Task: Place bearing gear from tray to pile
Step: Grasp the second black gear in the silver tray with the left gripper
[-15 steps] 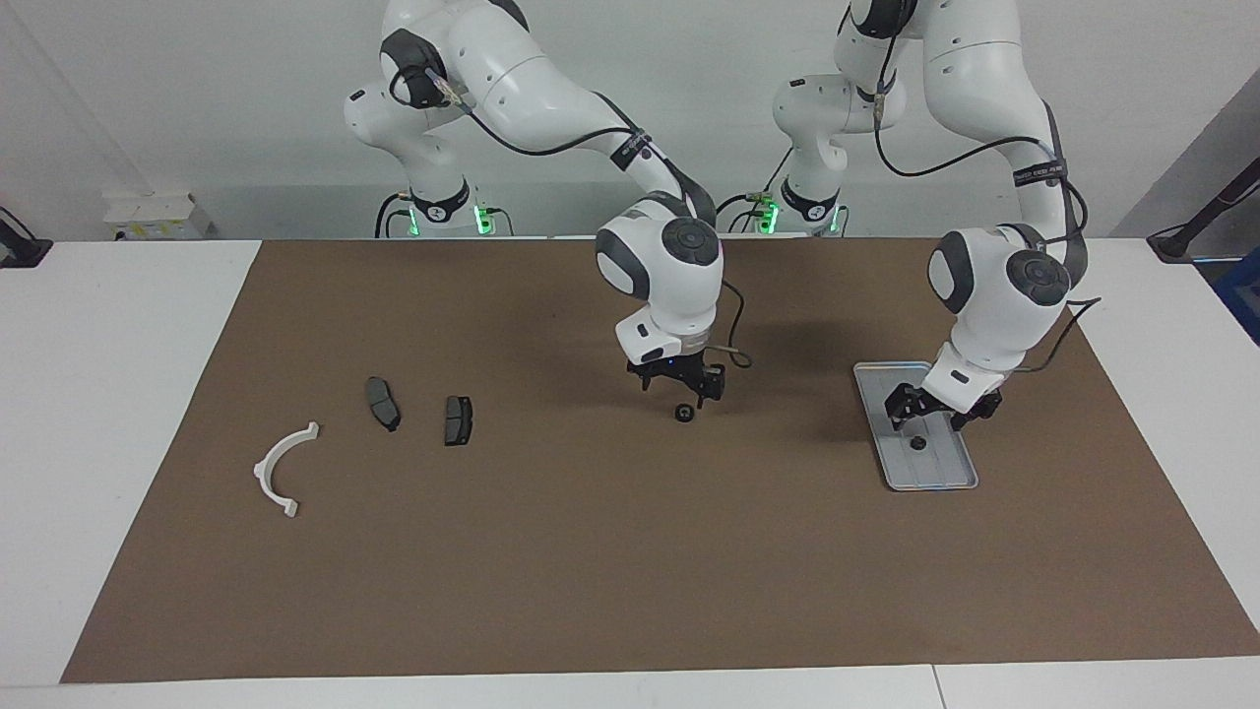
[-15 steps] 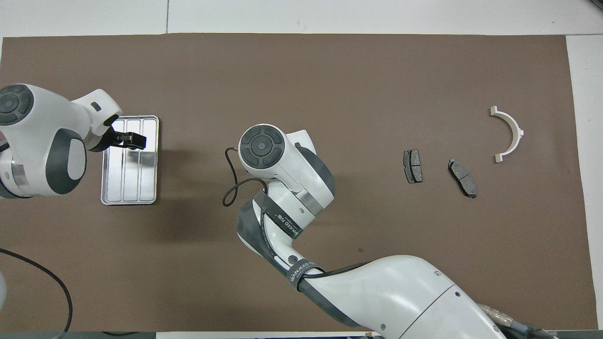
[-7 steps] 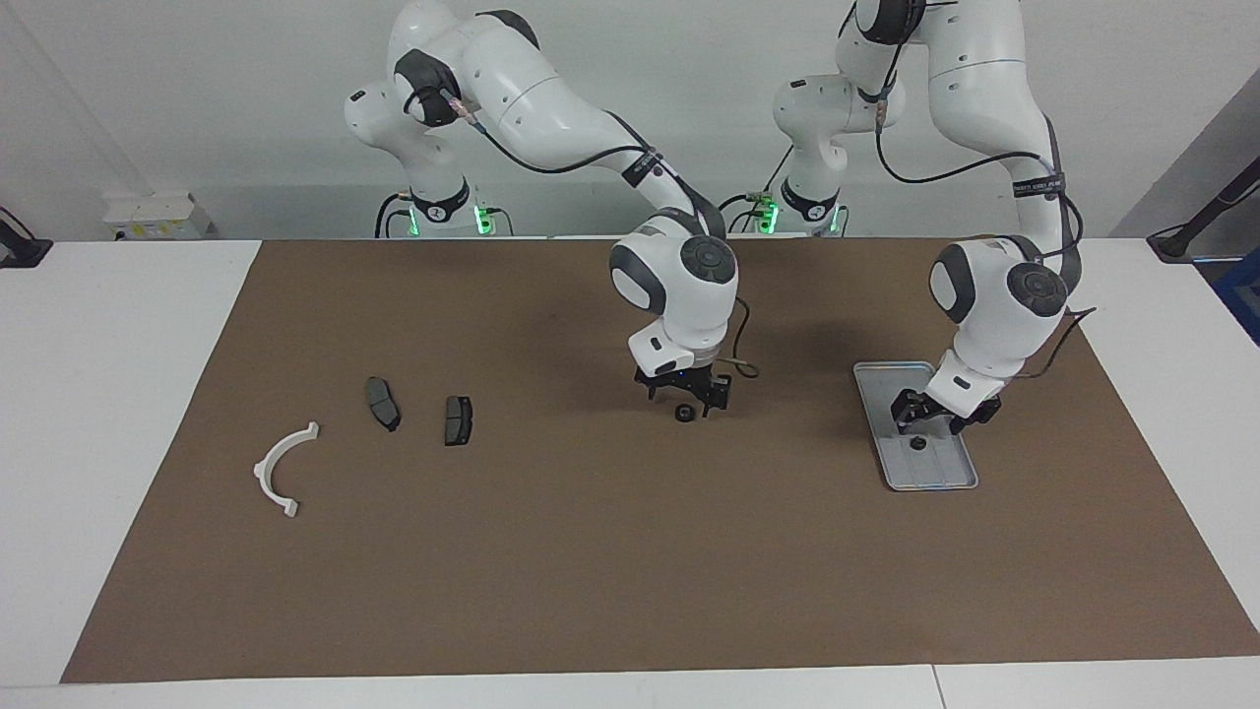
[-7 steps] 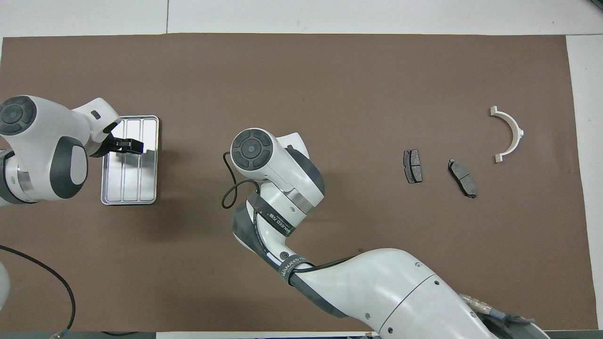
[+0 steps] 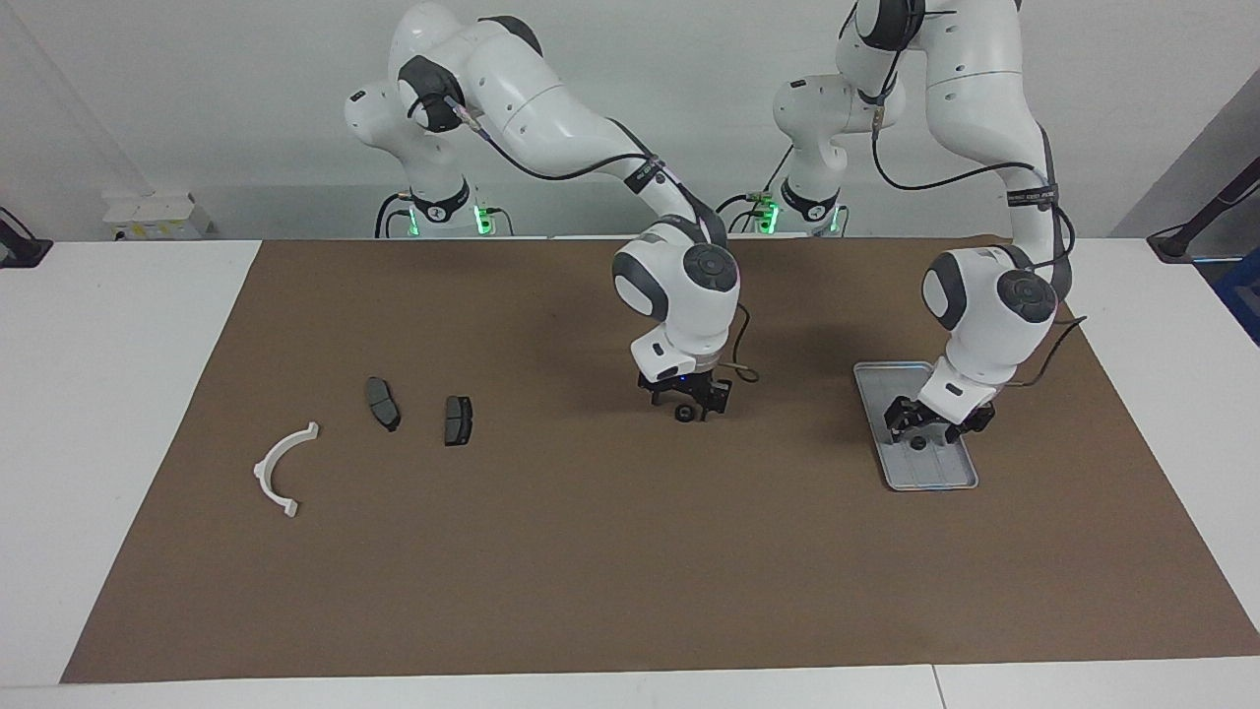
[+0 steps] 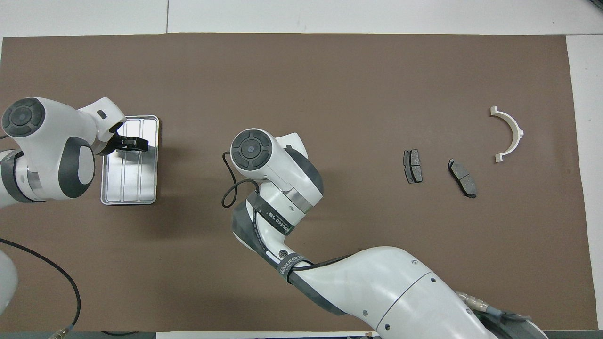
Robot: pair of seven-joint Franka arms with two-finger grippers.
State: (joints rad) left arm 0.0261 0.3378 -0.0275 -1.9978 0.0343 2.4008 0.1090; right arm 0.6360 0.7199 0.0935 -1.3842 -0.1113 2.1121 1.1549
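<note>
A small black bearing gear [image 5: 683, 415] lies on the brown mat mid-table. My right gripper [image 5: 686, 402] is low over it, open, with a finger on each side. In the overhead view its own wrist hides both. A second bearing gear [image 5: 917, 443] lies on the silver tray [image 5: 933, 479] at the left arm's end. My left gripper [image 5: 925, 421] hangs open just above that gear and also shows in the overhead view [image 6: 134, 142] over the tray [image 6: 136, 188]. The pile is a white half-ring bracket [image 5: 271, 455] and two brake pads [image 5: 382, 403] [image 5: 458, 419].
The pile lies toward the right arm's end of the mat, with the bracket [image 6: 516, 129] and pads [image 6: 412, 165] [image 6: 462, 178] spread apart. A loose cable loops beside the right wrist [image 6: 256, 148]. White table borders the mat [image 5: 610, 571].
Both grippers have come down: the right one onto the gear on the mat, the left one closer to the gear on the tray. Neither gear has moved.
</note>
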